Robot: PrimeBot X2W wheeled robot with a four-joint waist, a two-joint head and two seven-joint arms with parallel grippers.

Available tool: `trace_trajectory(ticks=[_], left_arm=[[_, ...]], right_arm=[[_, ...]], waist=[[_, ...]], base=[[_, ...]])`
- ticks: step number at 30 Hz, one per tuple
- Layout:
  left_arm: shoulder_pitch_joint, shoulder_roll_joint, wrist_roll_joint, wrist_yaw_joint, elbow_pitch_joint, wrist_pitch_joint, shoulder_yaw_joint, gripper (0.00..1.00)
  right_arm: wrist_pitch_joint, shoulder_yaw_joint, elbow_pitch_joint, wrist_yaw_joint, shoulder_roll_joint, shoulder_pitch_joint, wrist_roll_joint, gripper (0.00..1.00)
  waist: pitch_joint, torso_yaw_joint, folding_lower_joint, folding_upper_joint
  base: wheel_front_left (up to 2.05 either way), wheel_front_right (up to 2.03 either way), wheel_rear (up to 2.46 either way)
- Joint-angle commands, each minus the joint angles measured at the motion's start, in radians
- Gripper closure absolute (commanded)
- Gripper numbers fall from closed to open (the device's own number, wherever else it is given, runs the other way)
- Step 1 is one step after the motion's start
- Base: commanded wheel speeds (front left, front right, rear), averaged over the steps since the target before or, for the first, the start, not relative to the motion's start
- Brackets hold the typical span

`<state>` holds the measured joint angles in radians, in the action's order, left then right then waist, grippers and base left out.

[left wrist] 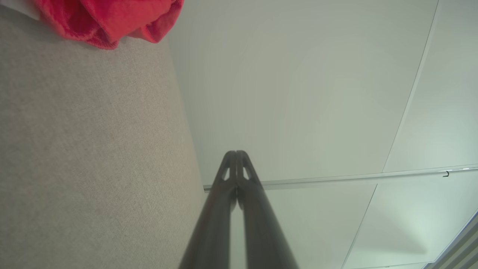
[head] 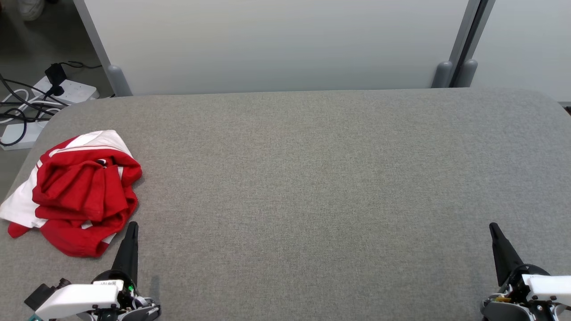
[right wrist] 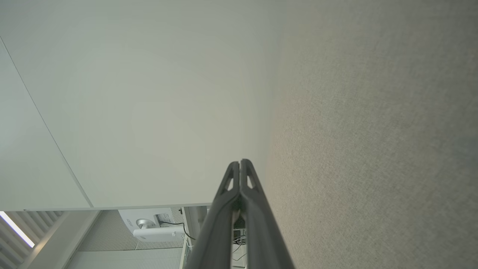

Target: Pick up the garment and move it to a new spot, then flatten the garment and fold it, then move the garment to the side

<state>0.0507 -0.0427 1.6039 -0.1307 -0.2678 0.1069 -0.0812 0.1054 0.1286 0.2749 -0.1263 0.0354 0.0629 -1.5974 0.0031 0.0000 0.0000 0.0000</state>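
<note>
L hand point(head: 132, 225) & R hand point(head: 493, 226) clenched, empty; crumpled red/white garment point(head: 80, 191) beside L.

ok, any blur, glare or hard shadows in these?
Head view: soft even light, garment and table sharp, faint shadow by the left gripper. Left wrist view: its fingers look soft, garment edge slightly blurred. Right wrist view: right gripper soft too; bright strip lower left.

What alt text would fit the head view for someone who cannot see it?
A crumpled red and white garment lies at the left end of a grey table. The left gripper, shut and empty, sits just beside it; the right gripper, also shut, is at lower right.
</note>
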Motion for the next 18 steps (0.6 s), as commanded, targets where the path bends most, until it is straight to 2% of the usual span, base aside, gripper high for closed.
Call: trace_trajectory(ticks=[1,18], left_arm=[[0.057,-0.008,0.005,0.0,0.023,0.006,-0.033,1.0],[0.057,-0.008,0.005,0.0,0.023,0.006,-0.033,1.0]], right_arm=[[0.008,-0.015,-0.03,-0.004,0.015,0.045,-0.011,1.0],[0.008,-0.015,-0.03,-0.004,0.015,0.045,-0.011,1.0]], waist=[[0.0,0.0,0.0,0.0],[0.0,0.0,0.0,0.0]], base=[[0.0,0.0,0.0],[0.0,0.0,0.0]])
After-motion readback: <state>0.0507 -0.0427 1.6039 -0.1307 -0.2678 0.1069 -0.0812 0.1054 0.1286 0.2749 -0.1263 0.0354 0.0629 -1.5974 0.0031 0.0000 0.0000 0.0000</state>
